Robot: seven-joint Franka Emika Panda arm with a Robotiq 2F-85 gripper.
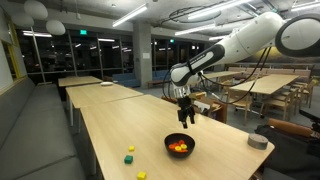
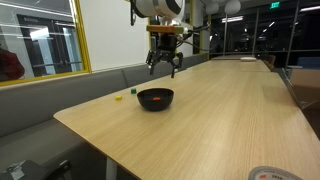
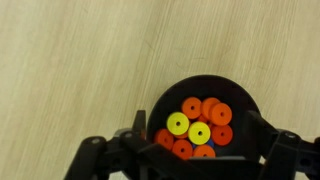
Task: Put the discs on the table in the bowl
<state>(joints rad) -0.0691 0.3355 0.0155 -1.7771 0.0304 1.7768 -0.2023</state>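
The black bowl lies right under my wrist camera and holds several discs, mostly orange and red with two yellow ones near the middle. My gripper hangs above the bowl, open, with nothing between its fingers. In both exterior views the gripper hovers well above the bowl on the light-wood table. Orange discs show inside the bowl. No disc shows loose on the table.
Small yellow and green blocks lie near the table's front edge; they also show beyond the bowl. A grey tape roll sits by the table's edge. More tables and chairs stand behind.
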